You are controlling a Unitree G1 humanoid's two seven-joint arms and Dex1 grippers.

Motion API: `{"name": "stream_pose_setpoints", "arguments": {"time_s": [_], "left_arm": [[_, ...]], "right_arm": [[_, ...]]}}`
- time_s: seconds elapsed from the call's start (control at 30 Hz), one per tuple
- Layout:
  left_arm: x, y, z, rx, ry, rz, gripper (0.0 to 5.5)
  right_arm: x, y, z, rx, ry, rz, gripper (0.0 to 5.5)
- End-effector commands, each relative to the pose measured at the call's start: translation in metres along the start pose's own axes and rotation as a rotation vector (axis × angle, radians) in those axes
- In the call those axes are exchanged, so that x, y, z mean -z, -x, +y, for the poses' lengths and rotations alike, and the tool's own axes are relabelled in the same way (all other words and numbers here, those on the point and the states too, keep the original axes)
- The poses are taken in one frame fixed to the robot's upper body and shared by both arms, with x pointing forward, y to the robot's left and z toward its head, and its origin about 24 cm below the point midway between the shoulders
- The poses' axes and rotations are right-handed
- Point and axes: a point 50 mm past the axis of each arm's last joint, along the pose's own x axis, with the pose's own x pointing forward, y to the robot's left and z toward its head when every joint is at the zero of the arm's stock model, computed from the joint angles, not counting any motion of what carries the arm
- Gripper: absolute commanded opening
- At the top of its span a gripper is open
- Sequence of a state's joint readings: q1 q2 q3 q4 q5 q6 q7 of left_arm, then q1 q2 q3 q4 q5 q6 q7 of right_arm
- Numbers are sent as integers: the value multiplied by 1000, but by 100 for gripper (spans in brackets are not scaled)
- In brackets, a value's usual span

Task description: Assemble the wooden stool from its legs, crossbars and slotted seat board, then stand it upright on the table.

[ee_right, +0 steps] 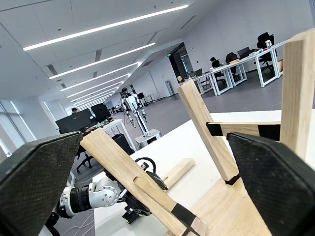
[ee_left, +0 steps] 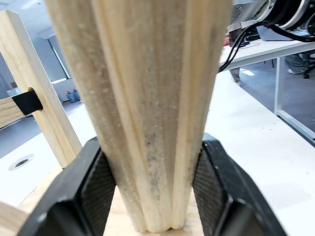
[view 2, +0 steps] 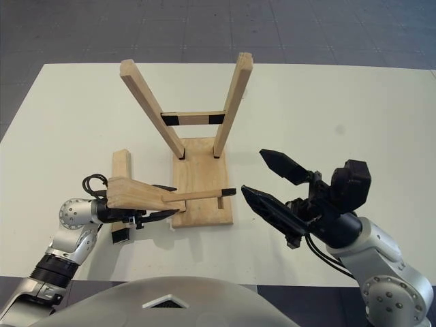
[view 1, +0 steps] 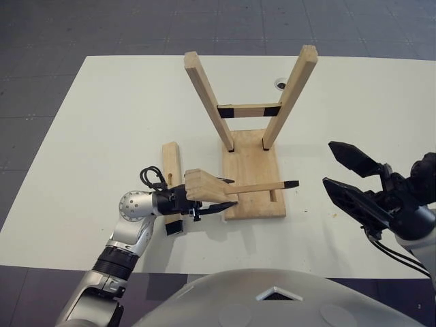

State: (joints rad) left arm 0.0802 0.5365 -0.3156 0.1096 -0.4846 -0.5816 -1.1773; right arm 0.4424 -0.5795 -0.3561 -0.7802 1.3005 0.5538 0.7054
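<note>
1. The left gripper (view 1: 223,194) is clamped on a leg (view 1: 202,185), with its pads (ee_left: 98,191) pressing opposite faces of the wood.
2. A crossbar (view 1: 262,187) projects from that leg, beyond the fingertips. Its black tip is over the board (view 1: 248,163).
3. The board lies flat on the bench (view 1: 102,122), between the two grippers. It carries two upright legs (view 1: 208,99) joined by a second crossbar (view 1: 248,110).
4. A loose leg (view 1: 172,160) lies on the bench under the left gripper's wrist.
5. The right gripper (view 2: 253,170) hovers beside the board, clear of it, with its jaws spread wide.

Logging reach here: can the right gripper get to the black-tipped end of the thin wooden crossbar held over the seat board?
Probably yes: the open right gripper faces the crossbar's black-tipped end with nothing between them.
</note>
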Motion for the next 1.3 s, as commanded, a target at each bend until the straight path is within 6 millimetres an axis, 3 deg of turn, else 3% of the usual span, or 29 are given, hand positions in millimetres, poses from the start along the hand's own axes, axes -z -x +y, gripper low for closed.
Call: {"name": "stream_pose_setpoints", "arguments": {"time_s": [0.03, 0.53, 0.93, 1.3], "left_arm": [[37, 13, -28, 157, 60, 297, 205], [69, 36, -44, 351, 421, 351, 205], [70, 37, -36, 263, 373, 411, 205], [59, 37, -24, 239, 441, 451, 377]], "right_arm": [[-5, -6, 3, -21, 45, 20, 550], [-5, -10, 3, -44, 37, 48, 550], [-4, -11, 4, -37, 41, 38, 550], [-2, -11, 4, -28, 40, 38, 550]]}}
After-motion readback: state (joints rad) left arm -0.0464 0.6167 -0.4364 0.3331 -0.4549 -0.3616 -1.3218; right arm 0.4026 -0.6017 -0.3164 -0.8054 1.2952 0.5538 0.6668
